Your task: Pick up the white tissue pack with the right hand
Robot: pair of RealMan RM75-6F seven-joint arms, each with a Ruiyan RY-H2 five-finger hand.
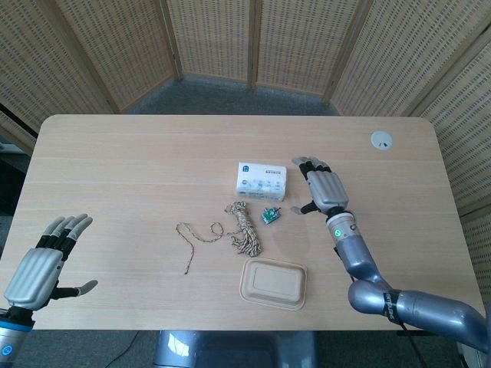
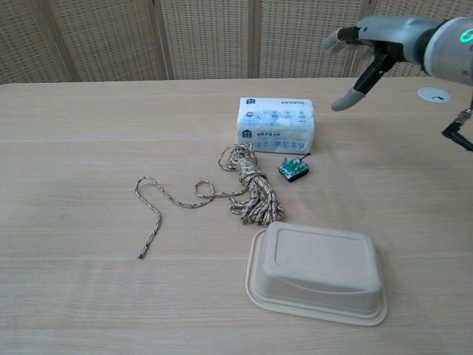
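The white tissue pack (image 1: 261, 179) (image 2: 275, 124) lies flat near the table's middle, blue print on its top. My right hand (image 1: 322, 186) (image 2: 373, 46) hovers just to the right of it, fingers spread and holding nothing, a short gap between thumb and pack. My left hand (image 1: 42, 266) stays open above the table's front left corner and does not show in the chest view.
A small green circuit board (image 1: 270, 215) (image 2: 293, 169) lies just in front of the pack. A coiled rope (image 1: 242, 226) (image 2: 250, 191) trails left. A beige lidded food container (image 1: 274, 283) (image 2: 318, 273) sits nearer the front edge. A white round disc (image 1: 381, 139) lies at back right.
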